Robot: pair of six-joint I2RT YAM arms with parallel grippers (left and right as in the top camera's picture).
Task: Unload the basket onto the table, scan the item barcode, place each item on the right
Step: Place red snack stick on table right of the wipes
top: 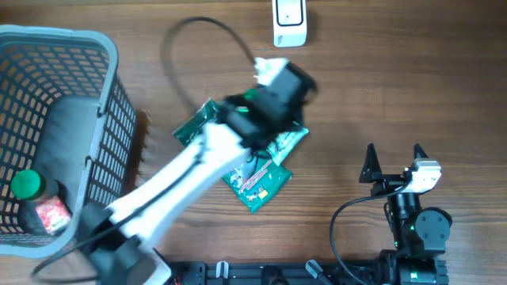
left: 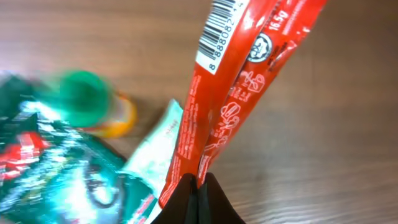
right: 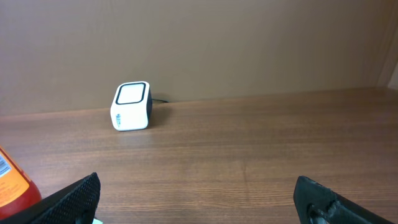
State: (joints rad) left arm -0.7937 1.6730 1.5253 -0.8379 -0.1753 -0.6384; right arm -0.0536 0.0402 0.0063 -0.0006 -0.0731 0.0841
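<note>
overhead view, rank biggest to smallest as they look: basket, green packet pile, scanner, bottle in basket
1. basket
2. green packet pile
3. bottle and scanner look alike; the scanner is cut off at the frame edge

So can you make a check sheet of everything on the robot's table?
Surface: brown wooden table.
Job's things: red sachet, its barcode showing; white scanner at the far edge.
Clutter: green packets under the left arm; grey basket holding a green-capped bottle.
Pincers: left pincer shut on the sachet; right pincer open, holding nothing.
Cables: black cable looped in the air from the left arm, left of the scanner.
Surroundings: brown wall behind the table.
</note>
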